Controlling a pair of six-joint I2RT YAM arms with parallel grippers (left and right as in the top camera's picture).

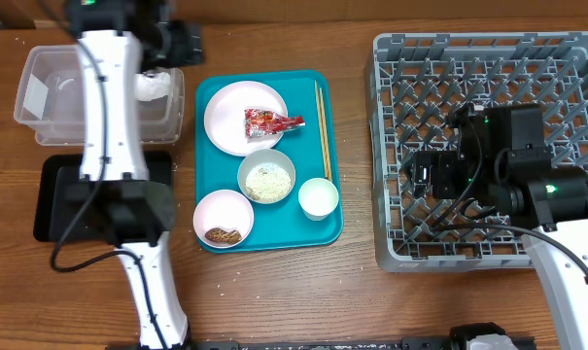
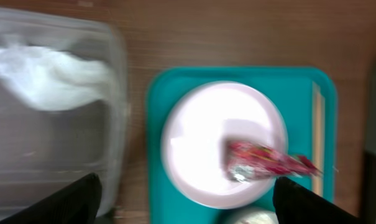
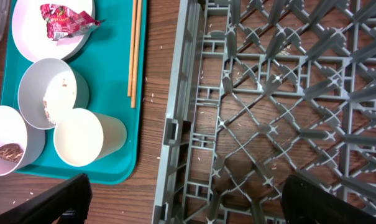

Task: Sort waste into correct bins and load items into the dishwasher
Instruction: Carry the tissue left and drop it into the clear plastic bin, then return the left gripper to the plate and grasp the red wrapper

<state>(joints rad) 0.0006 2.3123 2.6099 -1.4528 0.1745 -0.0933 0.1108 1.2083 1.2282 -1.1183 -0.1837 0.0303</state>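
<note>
The teal serving tray (image 1: 208,146) sits mid-tabletop (image 1: 274,301) and carries nearly everything. At its far end lies the pale pink plate (image 1: 230,119), and the red crinkled snack wrapper (image 1: 271,122) rests on that plate's rack-side half. Two wooden chopsticks (image 1: 323,131) lie side by side along the tray's edge nearest the grey dish rack (image 1: 488,58). In the middle of the tray is a bowl of white rice grains (image 1: 266,179), with a white cup (image 1: 319,197) just beside it and a bowl with brown food scraps (image 1: 224,219) at the tray's near corner.

On the side of the tray away from the rack stand the clear plastic tub (image 1: 41,92) and, nearer the robot, the black tray (image 1: 55,199). A crumpled white tissue (image 2: 51,74) lies in the tub, at the end closest to the teal tray.

The left pincer (image 2: 188,183) hangs spread wide and empty above the gap between tub and teal tray. The right pincer (image 3: 186,180) is likewise wide and empty, over the rack's edge facing the teal tray.
</note>
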